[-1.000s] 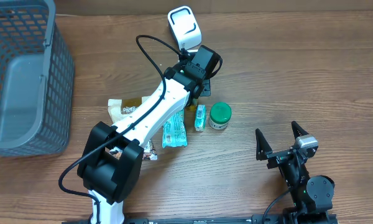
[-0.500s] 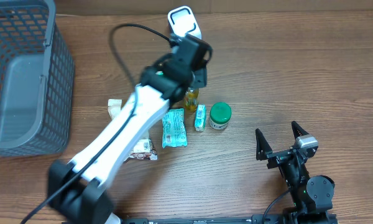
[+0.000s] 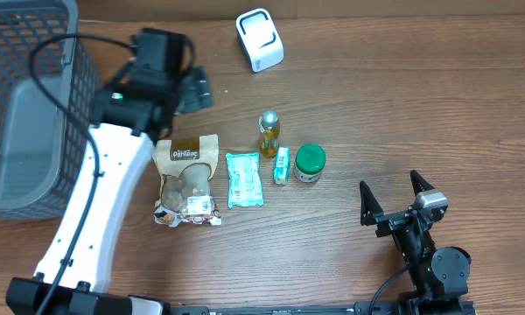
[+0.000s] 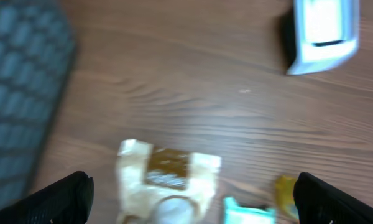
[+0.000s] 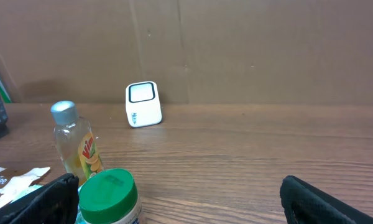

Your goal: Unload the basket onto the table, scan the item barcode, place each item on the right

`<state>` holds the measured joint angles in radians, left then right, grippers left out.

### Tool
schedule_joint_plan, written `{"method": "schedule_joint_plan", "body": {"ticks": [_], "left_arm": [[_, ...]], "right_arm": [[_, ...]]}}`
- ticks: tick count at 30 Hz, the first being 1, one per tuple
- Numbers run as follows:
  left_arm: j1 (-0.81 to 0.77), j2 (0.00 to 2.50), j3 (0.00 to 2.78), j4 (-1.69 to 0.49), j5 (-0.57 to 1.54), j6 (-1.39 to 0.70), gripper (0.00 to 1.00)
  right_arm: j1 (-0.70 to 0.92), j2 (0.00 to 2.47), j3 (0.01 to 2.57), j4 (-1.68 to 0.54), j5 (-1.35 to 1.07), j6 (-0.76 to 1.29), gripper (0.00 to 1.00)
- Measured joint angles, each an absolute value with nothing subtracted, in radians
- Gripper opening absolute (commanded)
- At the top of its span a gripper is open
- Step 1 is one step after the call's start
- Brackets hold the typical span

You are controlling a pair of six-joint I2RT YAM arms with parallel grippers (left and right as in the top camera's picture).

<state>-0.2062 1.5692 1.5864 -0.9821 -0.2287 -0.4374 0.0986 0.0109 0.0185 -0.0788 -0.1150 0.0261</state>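
While empty, left hand (image 3: 192, 90) near basket (image 3: 35, 35).

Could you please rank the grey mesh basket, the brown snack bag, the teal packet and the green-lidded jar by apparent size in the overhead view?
Largest to smallest:
1. grey mesh basket, though partly cropped
2. brown snack bag
3. teal packet
4. green-lidded jar

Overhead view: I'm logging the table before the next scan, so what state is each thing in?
Left gripper, fingers open, empty, above the table.
Right gripper, fingers open, empty.
Bottle, upright, capped.
Green-lidded jar, upright, lid on.
Snack bag, lying flat.
Teal packet, lying flat.
Small teal pack, lying on the table.
Scanner, standing, nothing before it.
Basket, upright, nothing visible inside.
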Motion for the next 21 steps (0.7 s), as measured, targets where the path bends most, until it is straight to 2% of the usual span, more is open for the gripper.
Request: {"method": "schedule_joint_plan", "body": {"ticks": [12,21], "left_arm": [[-0.020,1.569,1.586,-1.044,-0.229,-0.360,1.00],[0.015,1.569,1.586,-1.093,-0.233,-0.355,1.00]], "right_arm": [[0.099,0.011,0.019,-0.079,-0.115,0.026,1.00],[0.099,0.011,0.019,-0.079,-0.115,0.026,1.00]]}}
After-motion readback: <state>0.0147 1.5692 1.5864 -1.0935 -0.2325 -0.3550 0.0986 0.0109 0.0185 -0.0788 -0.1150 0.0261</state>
